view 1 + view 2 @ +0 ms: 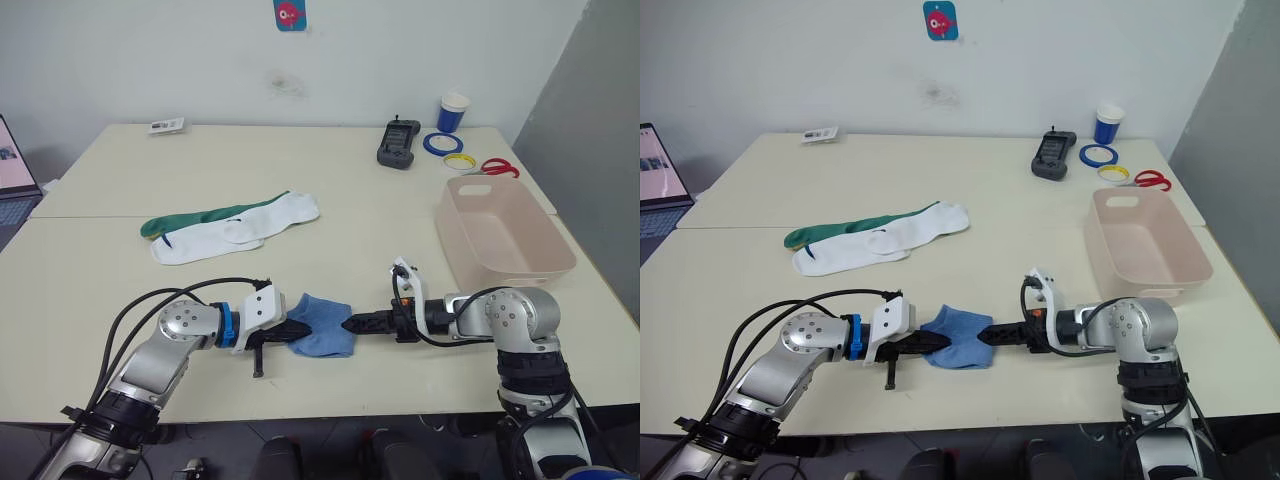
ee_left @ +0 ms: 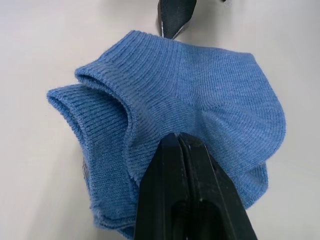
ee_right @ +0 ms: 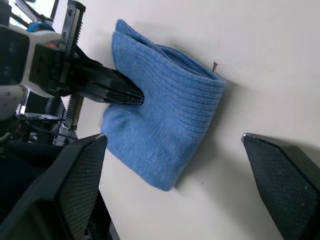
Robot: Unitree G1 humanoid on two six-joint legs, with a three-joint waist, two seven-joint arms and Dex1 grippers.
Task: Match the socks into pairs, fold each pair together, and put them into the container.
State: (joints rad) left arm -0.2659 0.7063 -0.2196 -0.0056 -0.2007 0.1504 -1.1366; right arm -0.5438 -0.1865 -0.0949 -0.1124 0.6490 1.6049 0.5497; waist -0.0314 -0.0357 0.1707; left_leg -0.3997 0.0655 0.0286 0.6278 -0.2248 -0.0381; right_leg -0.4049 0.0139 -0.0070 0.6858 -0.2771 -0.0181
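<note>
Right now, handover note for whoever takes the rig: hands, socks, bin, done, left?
Left hand: shut on the folded blue pair, near table edge.
Right hand: open, at the pair's other side.
White socks and green socks: overlapping in a heap mid-table, unfolded.
Pink bin: to the right, nothing in it.
Done: blue pair folded.
Left: bin the blue pair, then pair, fold and bin white and green.

Two beige tables [image 1: 330, 180] pushed tog. against white wall [image 1: 180, 60], grey partition [image 1: 590, 90] at right.
</note>
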